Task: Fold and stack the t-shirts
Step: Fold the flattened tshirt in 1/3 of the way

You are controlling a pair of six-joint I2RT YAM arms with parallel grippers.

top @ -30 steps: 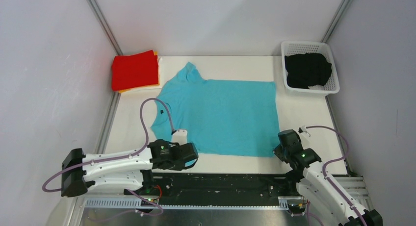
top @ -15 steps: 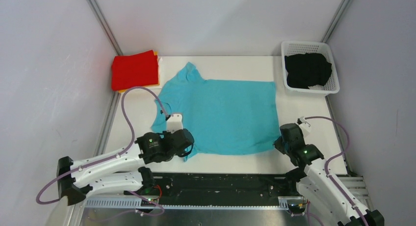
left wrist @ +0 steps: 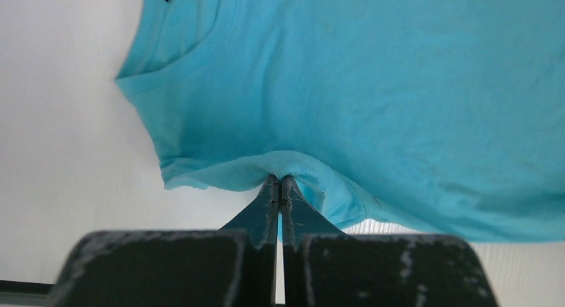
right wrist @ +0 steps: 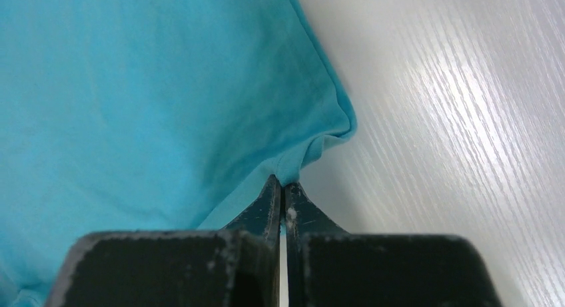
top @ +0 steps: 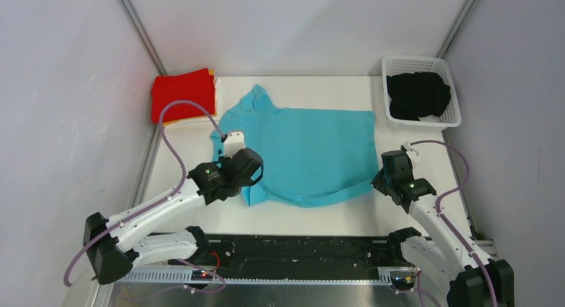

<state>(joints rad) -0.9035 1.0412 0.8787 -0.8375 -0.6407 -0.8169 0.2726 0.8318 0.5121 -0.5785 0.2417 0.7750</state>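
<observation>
A turquoise-blue t-shirt [top: 303, 147] lies spread on the white table, its near edge lifted. My left gripper [top: 248, 162] is shut on the shirt's near left sleeve edge, pinched at the fingertips in the left wrist view [left wrist: 280, 182]. My right gripper [top: 386, 177] is shut on the shirt's near right hem corner, seen in the right wrist view [right wrist: 282, 186]. The shirt fills most of the left wrist view and about the left half of the right one. A folded red t-shirt [top: 182, 95] lies on an orange one [top: 214, 74] at the back left. A black t-shirt [top: 418, 94] sits in the basket.
A white lattice basket [top: 455, 118] stands at the back right corner. Grey walls and metal posts close in the table on the left, back and right. The bare white table [top: 413, 147] shows to the right of the shirt and along its near edge.
Both grippers have moved away from the near edge toward the back, carrying the shirt's near edge with them. The near part of the shirt has lifted and drawn back over itself.
</observation>
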